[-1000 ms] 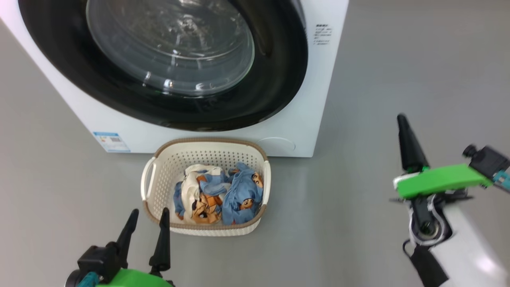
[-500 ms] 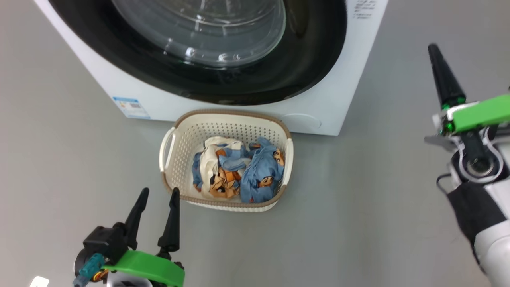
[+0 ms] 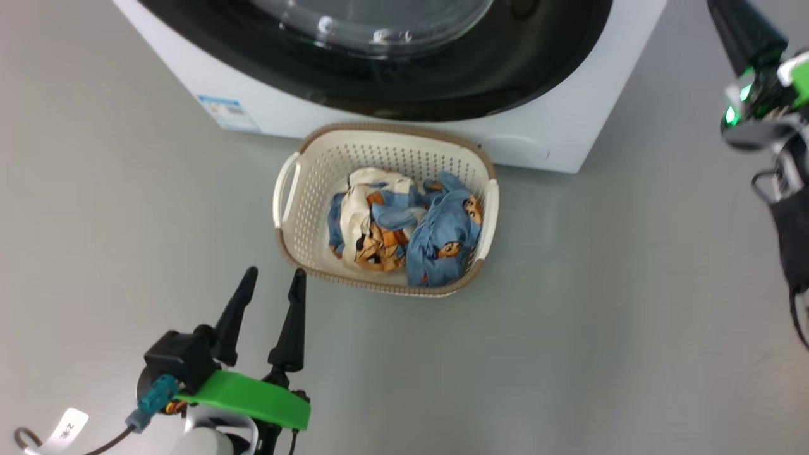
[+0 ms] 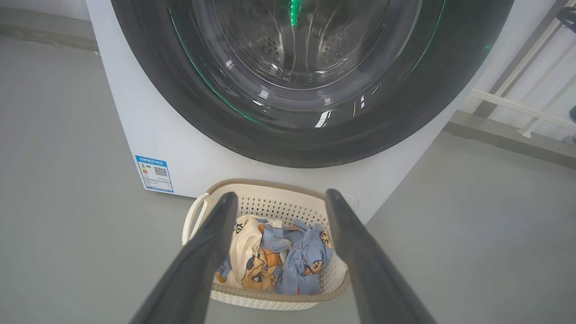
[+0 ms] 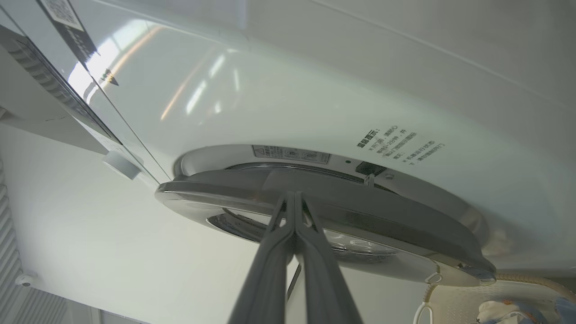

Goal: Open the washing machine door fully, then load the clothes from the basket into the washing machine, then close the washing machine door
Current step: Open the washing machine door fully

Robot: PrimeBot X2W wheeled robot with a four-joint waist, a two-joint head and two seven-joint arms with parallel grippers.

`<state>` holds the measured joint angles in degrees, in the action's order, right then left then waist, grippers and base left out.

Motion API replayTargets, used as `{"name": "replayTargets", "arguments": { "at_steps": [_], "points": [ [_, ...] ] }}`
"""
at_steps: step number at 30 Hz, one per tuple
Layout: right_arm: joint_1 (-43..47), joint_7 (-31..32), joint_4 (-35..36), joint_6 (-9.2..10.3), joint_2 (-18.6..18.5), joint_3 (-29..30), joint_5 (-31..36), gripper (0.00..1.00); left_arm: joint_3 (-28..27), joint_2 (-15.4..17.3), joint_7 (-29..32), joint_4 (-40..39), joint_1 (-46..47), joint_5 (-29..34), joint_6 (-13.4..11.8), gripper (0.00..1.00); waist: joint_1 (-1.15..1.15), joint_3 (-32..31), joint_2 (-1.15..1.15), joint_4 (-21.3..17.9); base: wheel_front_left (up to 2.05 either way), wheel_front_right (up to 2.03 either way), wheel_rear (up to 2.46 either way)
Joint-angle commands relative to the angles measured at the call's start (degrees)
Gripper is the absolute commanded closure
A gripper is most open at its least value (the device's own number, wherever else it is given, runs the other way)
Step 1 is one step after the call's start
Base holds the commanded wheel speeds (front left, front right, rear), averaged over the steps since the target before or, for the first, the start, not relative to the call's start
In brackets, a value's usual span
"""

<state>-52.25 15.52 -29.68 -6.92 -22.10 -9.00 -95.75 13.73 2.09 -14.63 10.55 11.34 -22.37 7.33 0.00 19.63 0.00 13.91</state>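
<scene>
Grey floor lies under everything you see from the head camera; start with your left gripper at the lower left — its two dark fingers stand well apart, holding nothing, tips just short of the near left corner of the basket; your left wrist view frames the clothes between those fingers; your right gripper is pressed together with nothing between the fingers, raised at the upper right of the head view, and in its own wrist view the tips reach the edge of the washing machine door — whether they touch it you cannot tell; the clothes, light blue and cream, are heaped inside the basket; the basket sits on the floor just in front of the washing machine, below the door's black rim; a blue label sticker marks the machine's lower left front.
</scene>
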Motion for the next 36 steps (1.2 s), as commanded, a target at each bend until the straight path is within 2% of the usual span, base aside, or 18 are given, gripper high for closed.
{"name": "replayTargets", "arguments": {
  "at_steps": [1,13,24,36],
  "points": [
    [-1.93,1.64,0.98,-0.57,-0.16,-0.40,-0.54,1.00,-1.47,0.79,-0.37,-1.67,1.75,-0.41,0.06,0.00,0.00,2.18,0.00,1.30,0.00,0.00,0.00],
    [-13.16,11.86,-3.16,-0.57,0.21,-0.78,-0.98,1.00,1.31,0.79,-0.37,-3.60,4.51,-3.15,-0.60,0.00,0.00,8.23,0.00,3.07,0.00,0.00,0.00],
    [-21.57,13.96,-7.44,-0.57,1.27,-2.88,2.57,1.00,2.87,0.79,-0.37,-5.02,6.71,-5.05,-1.02,0.00,0.00,12.01,0.00,4.75,0.00,0.00,0.00],
    [-20.42,17.33,-5.77,-0.57,2.49,-4.51,3.32,1.00,2.21,0.79,-0.37,-4.55,7.12,-5.26,-1.24,0.00,0.00,11.09,0.00,4.17,0.00,0.00,0.00]
  ]
}}
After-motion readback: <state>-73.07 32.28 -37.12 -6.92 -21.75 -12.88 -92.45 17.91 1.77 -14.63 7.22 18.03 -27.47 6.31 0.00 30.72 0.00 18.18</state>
